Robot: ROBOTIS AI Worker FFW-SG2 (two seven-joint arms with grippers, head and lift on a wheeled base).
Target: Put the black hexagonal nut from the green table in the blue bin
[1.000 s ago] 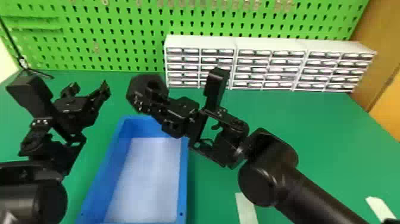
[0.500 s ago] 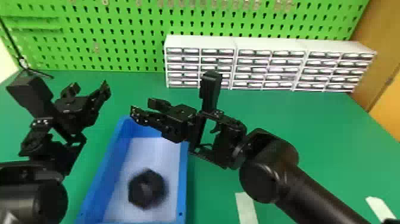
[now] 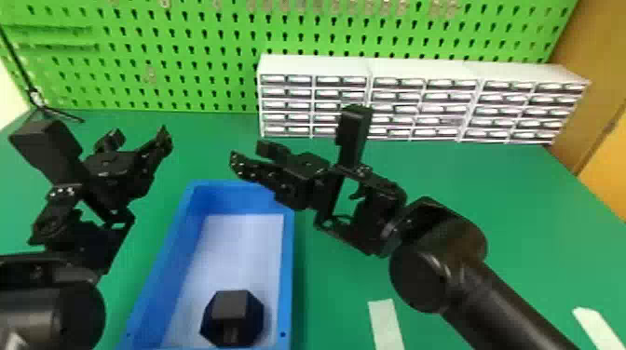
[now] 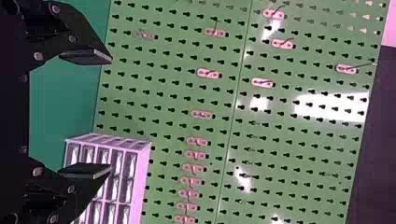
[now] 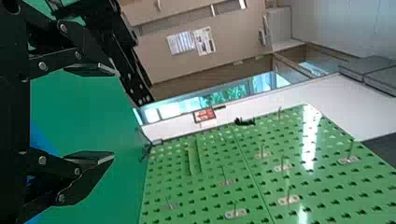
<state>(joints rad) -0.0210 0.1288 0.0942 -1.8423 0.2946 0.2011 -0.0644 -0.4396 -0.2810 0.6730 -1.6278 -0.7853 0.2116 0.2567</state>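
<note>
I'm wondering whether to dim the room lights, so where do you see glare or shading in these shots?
Left wrist view: several white glare patches on the pegboard; right wrist view: bright streaks on that same board; head view: no white patches on the board, a faint sheen on the robot's right arm, and the black hexagonal nut greyer on its upper face than on its darker sides.

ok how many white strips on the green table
2: one strip between the blue bin and the right arm, the other strip farther right, beyond that arm. More may be hidden.
</note>
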